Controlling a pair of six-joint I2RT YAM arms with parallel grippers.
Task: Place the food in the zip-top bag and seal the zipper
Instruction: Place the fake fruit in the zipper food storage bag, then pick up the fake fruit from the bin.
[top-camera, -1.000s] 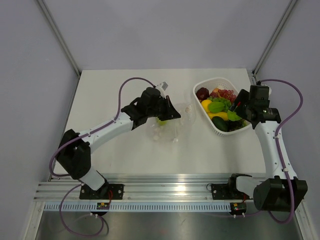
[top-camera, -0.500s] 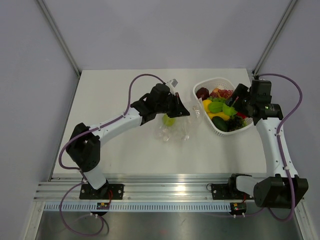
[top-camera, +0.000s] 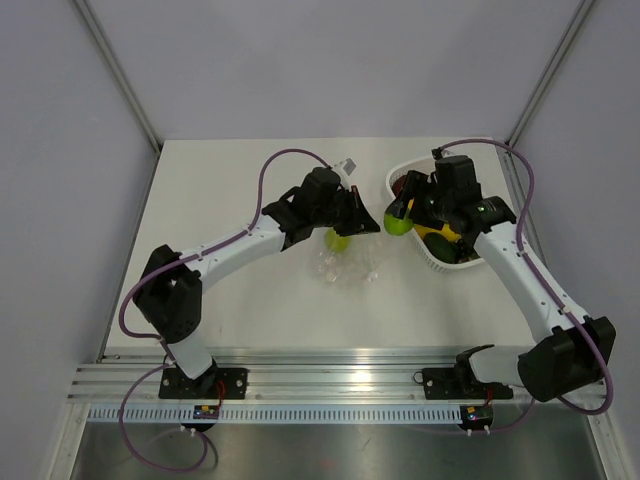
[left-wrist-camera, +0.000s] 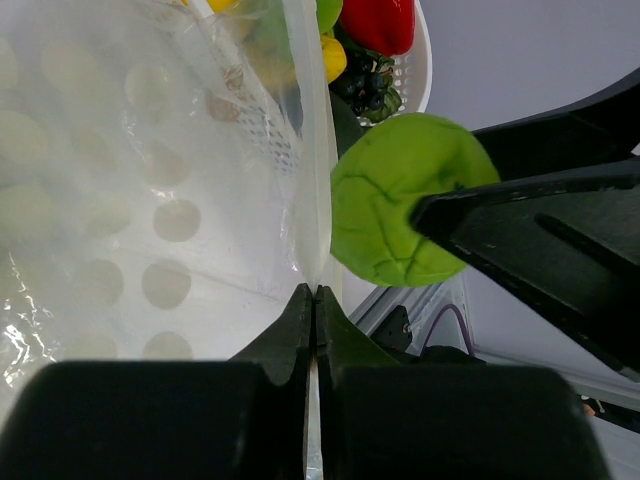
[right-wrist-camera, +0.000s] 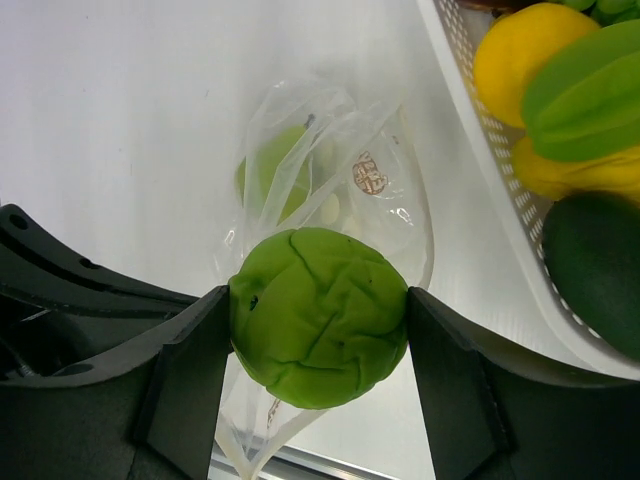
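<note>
The overhead view takes in the white table, the white basket and, beside it, the zip-top bag. Only the left wrist view shows the left gripper pinched closed on the bag's edge. The right wrist view shows the right gripper clamping a green toy cabbage close to that bag, with a lime-green piece inside.

A white tabletop fills the middle of the top view, closed in by plain pale grey-lilac walls: a back wall across the top, a left wall and a right wall. One slim metal strut slants in from the upper left corner and a second strut from the upper right. Along the bottom edge runs a ribbed aluminium rail with a dull steel sheet below it, all under soft, even light.
</note>
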